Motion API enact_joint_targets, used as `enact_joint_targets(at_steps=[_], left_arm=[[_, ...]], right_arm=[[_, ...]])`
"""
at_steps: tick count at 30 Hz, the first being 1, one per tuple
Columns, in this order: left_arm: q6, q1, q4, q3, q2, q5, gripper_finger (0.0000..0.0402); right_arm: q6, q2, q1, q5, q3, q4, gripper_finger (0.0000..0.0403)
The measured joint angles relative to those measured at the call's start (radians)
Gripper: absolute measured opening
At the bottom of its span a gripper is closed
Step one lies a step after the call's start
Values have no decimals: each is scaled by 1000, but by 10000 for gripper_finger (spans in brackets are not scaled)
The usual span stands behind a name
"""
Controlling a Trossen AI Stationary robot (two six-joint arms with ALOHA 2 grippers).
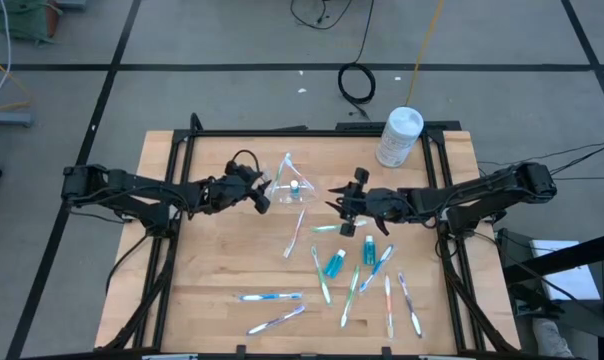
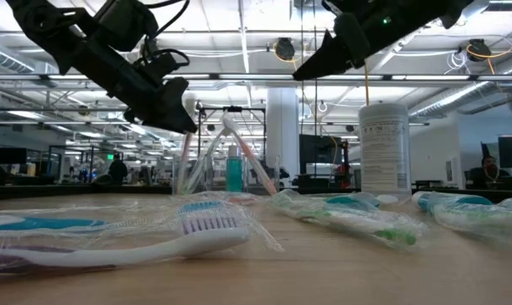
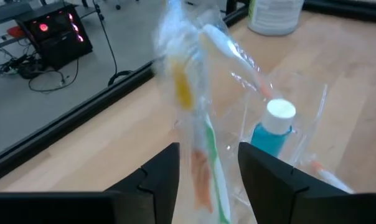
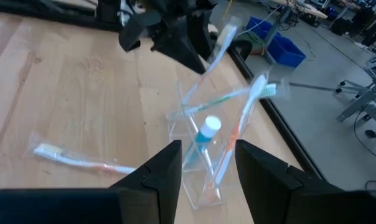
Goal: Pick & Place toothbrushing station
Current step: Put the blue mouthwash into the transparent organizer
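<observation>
Left gripper (image 1: 263, 195) hovers above the worktop (image 1: 212, 270) with its fingers (image 3: 160, 177) part open and holds nothing. In the left wrist view a wrapped toothbrush stands steeply in the cup between the two dark fingers, its head up. Just in front of this gripper stands the clear cup (image 1: 295, 190), which already holds a small bottle of blue mouthwash with a white cap and a few brushes that lean outward over its rim.

Right gripper (image 1: 342, 203) is on the other side of the cup, near it but not touching it. Its fingers are spread and hold nothing; the cup shows in the gap between them in the right wrist view.

Behind and beside the right gripper, toward the front edge of the worktop, many wrapped toothbrushes (image 1: 272, 297) and two more small blue mouthwash bottles (image 1: 334, 263) lie flat and scattered. One brush (image 1: 295, 236) lies just below the cup. A white canister (image 1: 400, 136) stands at the far edge.

I judge that the brush between the left fingers is already in the cup and let go. The next move needs the left gripper to back away empty from the cup. The cup is light and may tip if pushed.
</observation>
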Motion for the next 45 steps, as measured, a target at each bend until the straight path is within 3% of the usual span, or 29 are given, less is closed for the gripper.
enact_joint_targets(at_steps=[6, 9, 16, 19, 24, 30, 37, 45], left_arm=[[3, 0, -13, 0, -17, 1, 170], [2, 0, -33, 0, -43, 20, 170], [0, -1, -94, 0, -147, 111, 170], [-2, -1, -98, 1, -179, 141, 170], [-55, -1, -102, 1, -195, 159, 170], [-66, 0, -105, 1, -193, 160, 170], [-75, 0, -103, 1, -193, 159, 170], [-75, 0, -106, 1, -193, 159, 170]], right_arm=[[-99, 0, 0, -38, -34, -10, 141], [-142, 0, 0, -195, -42, -38, 141], [-156, 0, 0, -673, -108, -36, 141], [-157, 13, 3, -786, -186, 81, 141], [-146, 60, -4, -790, -329, 414, 141], [-129, 157, -4, -864, -371, 490, 141], [-110, 304, -35, -863, -296, 446, 141], [-119, 287, -84, -865, -287, 313, 141]])
